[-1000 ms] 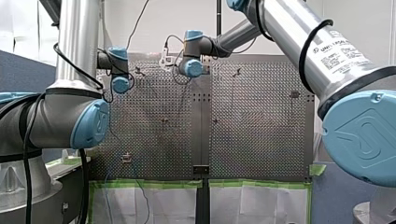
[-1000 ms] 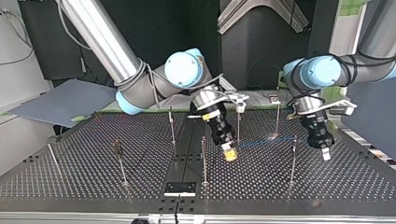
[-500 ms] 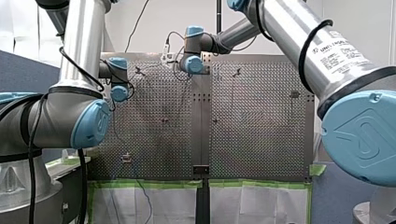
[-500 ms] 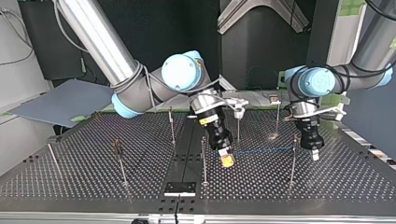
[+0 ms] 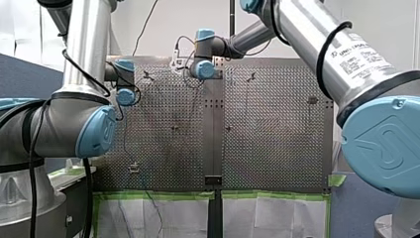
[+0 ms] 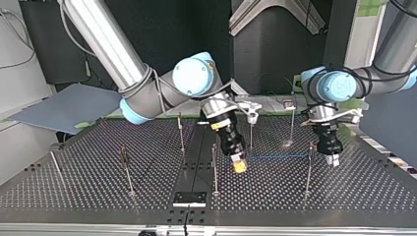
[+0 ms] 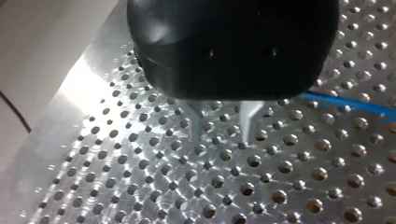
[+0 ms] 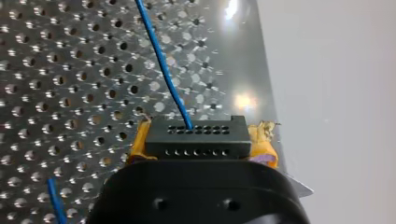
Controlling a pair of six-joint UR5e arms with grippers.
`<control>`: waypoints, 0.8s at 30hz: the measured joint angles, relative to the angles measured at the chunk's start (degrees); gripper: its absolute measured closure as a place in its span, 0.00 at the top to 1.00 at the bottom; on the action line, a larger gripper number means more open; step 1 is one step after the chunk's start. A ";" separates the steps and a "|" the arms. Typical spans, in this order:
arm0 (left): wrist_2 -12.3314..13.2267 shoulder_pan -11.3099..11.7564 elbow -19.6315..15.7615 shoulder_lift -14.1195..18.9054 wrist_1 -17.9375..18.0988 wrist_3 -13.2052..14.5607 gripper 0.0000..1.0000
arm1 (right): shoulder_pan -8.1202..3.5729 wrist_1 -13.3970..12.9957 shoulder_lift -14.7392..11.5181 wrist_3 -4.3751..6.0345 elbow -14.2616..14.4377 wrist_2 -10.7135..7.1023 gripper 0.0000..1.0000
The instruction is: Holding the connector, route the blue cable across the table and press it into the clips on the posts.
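The perforated metal worktop [image 6: 98,189] carries several thin upright metal posts [image 6: 215,169]. In the top view my right gripper [image 6: 239,165] hangs tilted just beside the middle post, its yellow-padded fingers clamped on the two short ends of the small black rectangular connector [image 8: 195,138]. My left gripper [image 7: 220,133] hovers low over the worktop near the post at the top view's right, its metal fingers a narrow gap apart with nothing between them. The thin blue cable [image 6: 278,157] leaves the connector's holed face and runs in a straight line above the worktop towards that right-hand post. Whether it sits in a clip there I cannot tell. The cable looks light and limp, likely to sag or kink once slack. I judge it best pinched close beside a post, while the rigid connector, gripped on its hard sides, supplies the tension
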 joint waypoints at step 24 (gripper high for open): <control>3.63 -0.83 -4.45 8.03 -12.16 -0.10 1.00 | -0.28 0.75 3.14 0.07 0.00 0.46 0.00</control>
